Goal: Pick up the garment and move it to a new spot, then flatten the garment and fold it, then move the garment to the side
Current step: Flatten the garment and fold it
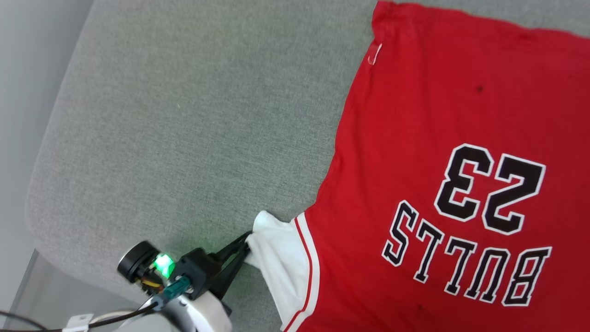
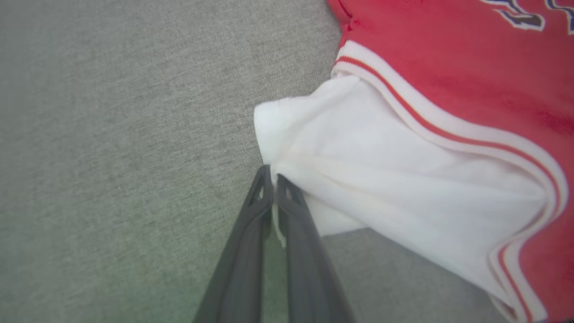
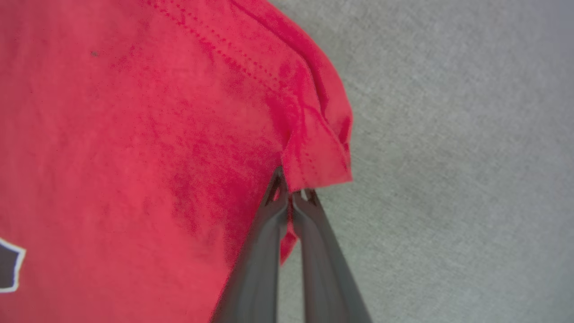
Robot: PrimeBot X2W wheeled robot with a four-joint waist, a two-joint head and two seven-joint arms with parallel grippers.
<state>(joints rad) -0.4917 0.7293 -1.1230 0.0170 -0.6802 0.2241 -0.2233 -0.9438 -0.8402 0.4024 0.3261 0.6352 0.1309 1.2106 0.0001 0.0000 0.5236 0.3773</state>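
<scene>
Since the Bulls T-shirt (image 1: 438,115) lies print-up and mostly spread on the grey fabric surface (image 1: 184,115), flattening looks like the step in hand. The left pincer (image 1: 248,245) is clamped on the white sleeve (image 1: 281,263) edge, and the right pincer (image 3: 291,190) on a red hem corner (image 3: 318,157). Best: pull both outward, low and even, no jerks, and release once the sleeve lies flat. Count: one shirt, two pincers, one sleeve seen.
</scene>
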